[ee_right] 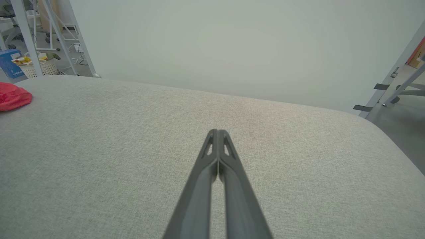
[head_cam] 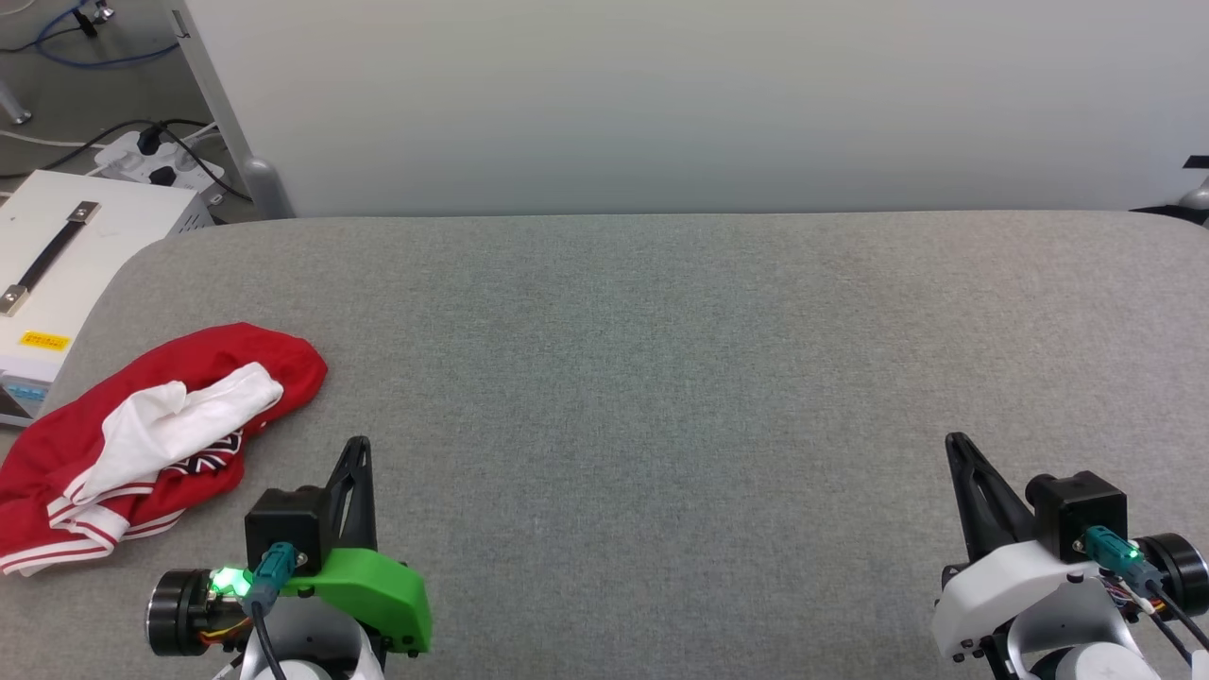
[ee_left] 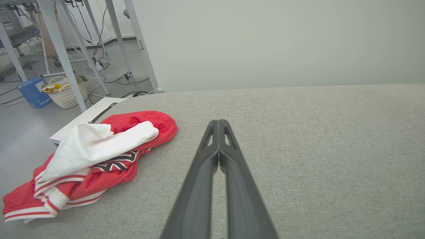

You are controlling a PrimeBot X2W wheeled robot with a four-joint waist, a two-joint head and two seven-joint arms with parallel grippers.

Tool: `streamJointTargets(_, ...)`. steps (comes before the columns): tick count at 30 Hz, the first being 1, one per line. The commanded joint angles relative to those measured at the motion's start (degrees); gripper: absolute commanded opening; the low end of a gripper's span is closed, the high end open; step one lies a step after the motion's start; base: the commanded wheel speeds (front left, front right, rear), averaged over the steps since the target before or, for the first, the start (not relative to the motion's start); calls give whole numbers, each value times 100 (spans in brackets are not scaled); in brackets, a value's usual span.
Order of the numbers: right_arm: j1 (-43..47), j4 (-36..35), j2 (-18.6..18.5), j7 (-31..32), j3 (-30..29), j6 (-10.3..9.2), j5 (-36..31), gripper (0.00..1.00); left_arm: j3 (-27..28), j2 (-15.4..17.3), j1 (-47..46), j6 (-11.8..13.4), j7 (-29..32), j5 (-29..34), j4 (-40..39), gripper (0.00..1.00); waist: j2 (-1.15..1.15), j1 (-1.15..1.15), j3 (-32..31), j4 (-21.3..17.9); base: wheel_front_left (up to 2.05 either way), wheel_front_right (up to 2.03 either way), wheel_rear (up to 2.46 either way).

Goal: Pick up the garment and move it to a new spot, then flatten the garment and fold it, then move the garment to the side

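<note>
Garment [head_cam: 142, 444]: a crumpled red heap at the lower left of the head view, on the left end of the grey pad [head_cam: 661, 378]. A white sleeve [head_cam: 179, 425] lies on top, with striped trim toward the bottom.
Left claw [head_cam: 358, 446]: fingers pressed together and holding nothing. It is just right of the garment and not touching it.
Right claw [head_cam: 956, 442]: fingers pressed together and empty, at the lower right, well apart from the garment.
Head view adds: a white box [head_cam: 57, 274] with a black handle beside the pad, and a power strip [head_cam: 156, 161] at the upper left.
Left wrist view adds: a black-and-white print patch under the sleeve, plus a basket [ee_left: 66, 94] and a blue box [ee_left: 33, 93] on the floor at the upper left.
Right wrist view adds: the pad's rounded corner at the right.
Cut off: in the right wrist view the garment [ee_right: 13, 96] is a red bulge clipped by the left edge.
Hard to read: the print is folded in, so its characters are illegible.
</note>
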Motion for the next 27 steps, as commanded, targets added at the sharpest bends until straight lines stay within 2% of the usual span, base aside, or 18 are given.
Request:
streamJointTargets(1, -95, 12, -4, 17, 7, -5, -58, 0, 5, -28, -98, 18, -5, 55, -13, 0, 0, 0, 0, 0, 0, 0, 0)
streamJointTargets(27, -95, 12, -4, 17, 7, -5, -58, 0, 5, -28, -98, 18, -5, 55, -13, 0, 0, 0, 0, 0, 0, 0, 0)
